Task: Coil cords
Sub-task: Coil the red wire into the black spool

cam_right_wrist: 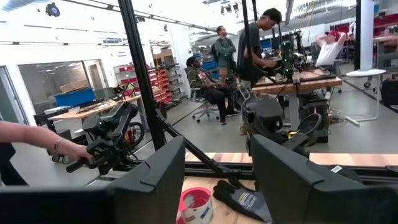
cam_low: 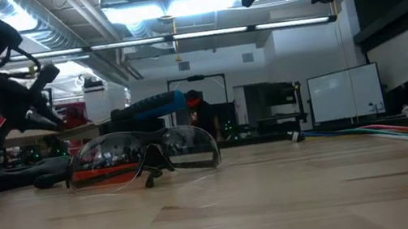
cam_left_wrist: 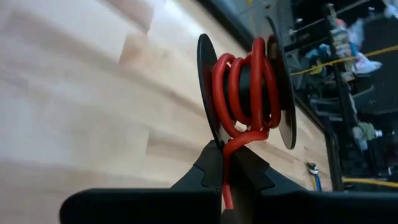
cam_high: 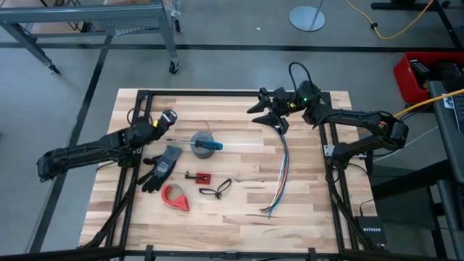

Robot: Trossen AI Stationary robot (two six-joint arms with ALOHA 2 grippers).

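Red cord (cam_left_wrist: 245, 87) is wound in several loops on a small black spool, and its loose end runs down between the fingers of the left hand (cam_left_wrist: 227, 177), which are pressed together on it. In the high view that left hand (cam_high: 165, 119) sits over the left part of the tabletop (cam_high: 239, 210), a pale surface of wooden planks edged by a black frame. Just below it lies a dark glove (cam_high: 162, 165), with a red tape roll (cam_high: 175, 196) nearer the front edge. Toward the middle lie a grey tape roll with a blue-handled tool (cam_high: 210, 146) across it, a small red and black part (cam_high: 197, 176), and safety glasses. Further right, a multicoloured wire bundle (cam_high: 281, 174) runs from the far side toward the front edge. The right hand (cam_high: 270, 109) hangs above the far right part of the tabletop with its fingers spread and nothing between them. From tabletop height the safety glasses (cam_low: 143, 155) stand in front of a workshop with ceiling lights, ducts and a whiteboard. The right wrist view looks over the glove (cam_right_wrist: 239, 199) and tape roll (cam_right_wrist: 196, 205) into a bright room with benches, shelves and several people, and a person's arm (cam_right_wrist: 37, 142) reaches in at the edge.
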